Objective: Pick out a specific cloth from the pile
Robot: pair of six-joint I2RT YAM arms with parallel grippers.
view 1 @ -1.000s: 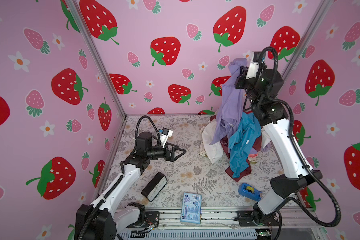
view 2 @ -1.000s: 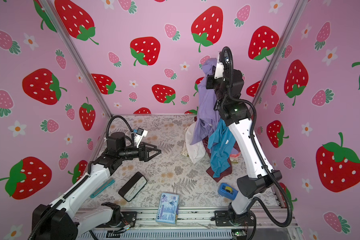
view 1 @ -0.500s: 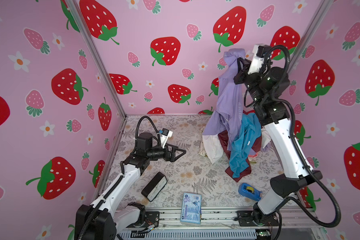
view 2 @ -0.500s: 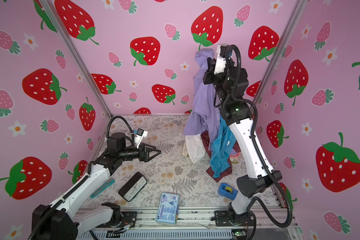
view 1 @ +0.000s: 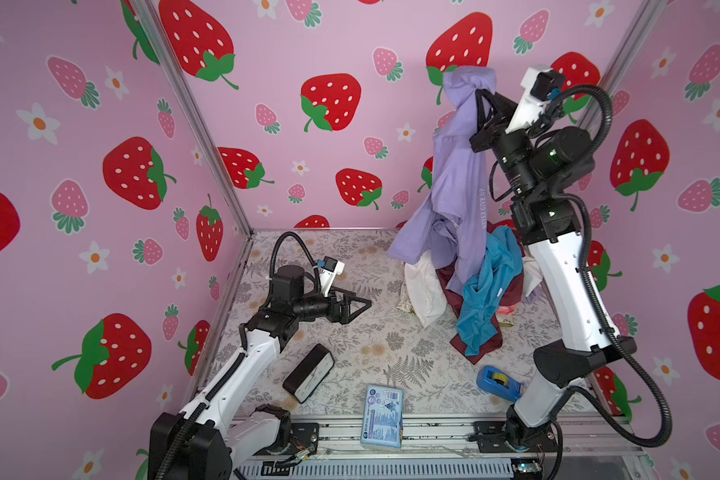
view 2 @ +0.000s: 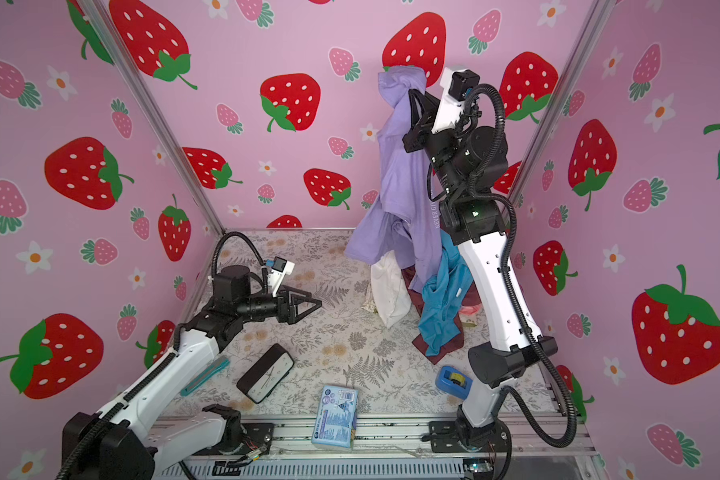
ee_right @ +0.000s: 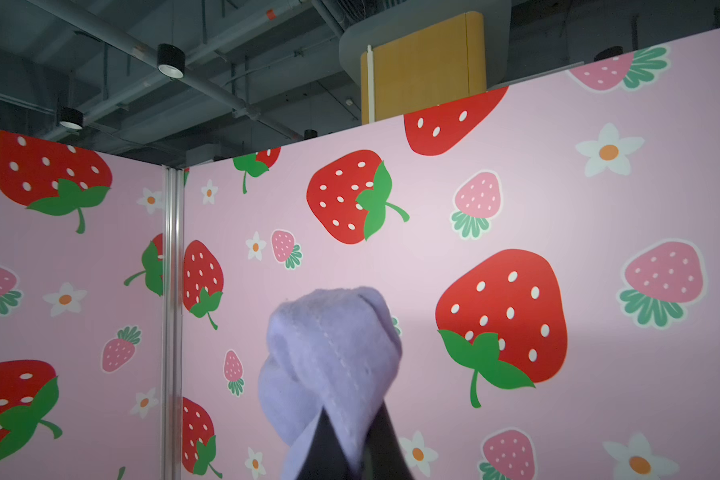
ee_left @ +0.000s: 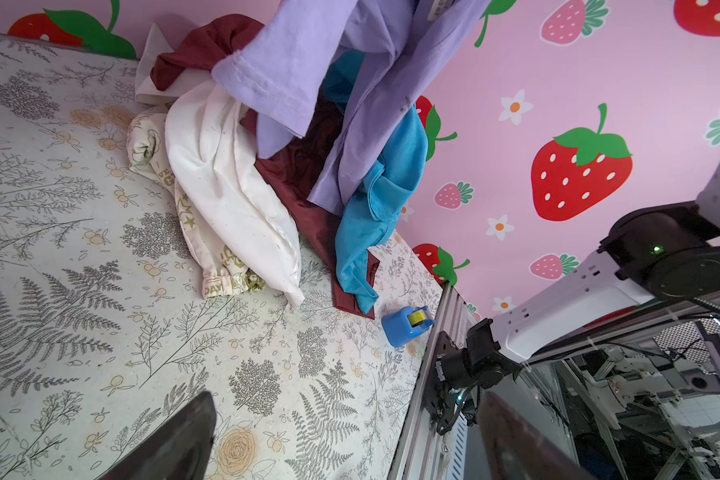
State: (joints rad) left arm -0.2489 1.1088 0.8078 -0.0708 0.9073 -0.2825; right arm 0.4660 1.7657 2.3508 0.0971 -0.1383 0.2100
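Our right gripper (view 1: 480, 94) is clamped tight on a bunched fold of the large pale lavender soft shirt (view 1: 458, 174), with the arm stretched high. The shirt hangs beneath it, down to the heap of blue, maroon and white garments (view 1: 485, 299). Our left gripper (view 1: 360, 305) sits low, jaws apart.

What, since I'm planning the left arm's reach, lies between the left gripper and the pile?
Only a bare stretch of floral-print table separates the left gripper from the pile, as both top views show.
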